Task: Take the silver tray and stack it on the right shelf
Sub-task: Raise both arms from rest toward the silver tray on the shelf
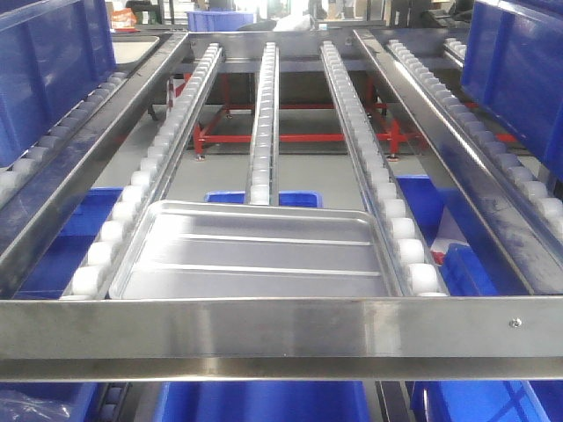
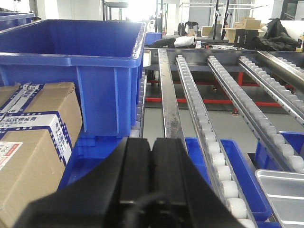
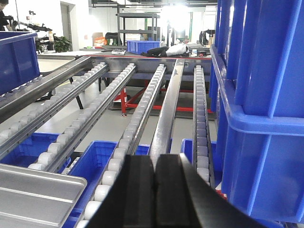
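The silver tray [image 1: 255, 255] is touched by neither pincer. The left pincer [image 2: 152, 142] has its two black fingers pressed together with only a thin seam between them and nothing held. The right pincer [image 3: 156, 159] is closed the same way, also holding nothing. A corner of the tray shows low on the right in the left wrist view and low on the left in the right wrist view, so it lies between the two arms and a little farther out. It rests flat at the near end of a roller shelf [image 1: 264, 105], spanning the lanes of white rollers. Its near rim is just beside the flat steel front bar [image 1: 264, 338], which carries a screw [image 1: 515, 323] near its right end; whether rim and bar touch I cannot tell. Two long ribs run left to right across its shiny floor. Past a steel rail to the right lies the right shelf [image 1: 528, 189], another lane of white rollers with stacked blue bins [image 3: 256, 95] standing on it. Just left of the left pincer sits a cardboard box [image 2: 33, 142] with a blue-and-white printed label [image 2: 28, 121] and a white sticker with red print lower down. The characters on both are too small to read. Beyond the box stands a large blue bin [image 2: 80, 61]. More blue bins [image 1: 264, 400] sit below the rollers, and a red frame [image 1: 264, 137] stands on the floor at the far end.
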Controlling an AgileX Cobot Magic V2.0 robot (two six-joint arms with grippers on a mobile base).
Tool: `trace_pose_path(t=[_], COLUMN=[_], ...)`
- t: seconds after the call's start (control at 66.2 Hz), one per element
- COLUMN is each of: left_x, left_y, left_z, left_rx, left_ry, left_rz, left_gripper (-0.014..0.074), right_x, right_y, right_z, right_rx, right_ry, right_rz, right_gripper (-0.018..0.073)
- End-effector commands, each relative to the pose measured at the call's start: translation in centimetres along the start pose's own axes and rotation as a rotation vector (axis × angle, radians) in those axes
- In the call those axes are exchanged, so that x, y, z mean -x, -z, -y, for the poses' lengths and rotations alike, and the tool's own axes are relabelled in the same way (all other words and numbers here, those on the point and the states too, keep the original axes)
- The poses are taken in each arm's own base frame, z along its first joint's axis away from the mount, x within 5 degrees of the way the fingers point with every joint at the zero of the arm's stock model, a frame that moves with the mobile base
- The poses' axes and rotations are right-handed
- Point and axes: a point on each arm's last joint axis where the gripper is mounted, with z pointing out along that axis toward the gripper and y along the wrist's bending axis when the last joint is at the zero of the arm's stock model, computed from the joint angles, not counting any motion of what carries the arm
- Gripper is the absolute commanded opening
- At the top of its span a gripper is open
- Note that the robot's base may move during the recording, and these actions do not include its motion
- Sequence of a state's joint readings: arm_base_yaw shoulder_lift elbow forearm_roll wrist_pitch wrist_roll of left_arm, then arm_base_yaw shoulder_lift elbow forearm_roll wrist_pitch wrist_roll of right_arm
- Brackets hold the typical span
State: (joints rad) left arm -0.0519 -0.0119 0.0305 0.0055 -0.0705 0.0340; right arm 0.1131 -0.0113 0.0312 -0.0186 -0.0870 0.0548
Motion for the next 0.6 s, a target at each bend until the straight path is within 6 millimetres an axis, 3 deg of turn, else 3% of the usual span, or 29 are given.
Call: trace_pose_path(t=[0.0,0.589], left_x=[0.01,0.03], left_y=[0.08,0.08], left_z=[0.04,0.00], left_rx=[-0.004,-0.002], left_ry=[0.008,0.029], left_rz=[0.072,0.074], left_gripper=[-0.0082,-0.0082], right_x=[0.88,1.07], right_y=[0.18,0.20], right_z=[-0.03,-0.04], right_rx=[0.001,0.002], right_ry=[0.010,0.010], right_rz=[0.099,0.118], right_gripper=[0.0048,0.0048])
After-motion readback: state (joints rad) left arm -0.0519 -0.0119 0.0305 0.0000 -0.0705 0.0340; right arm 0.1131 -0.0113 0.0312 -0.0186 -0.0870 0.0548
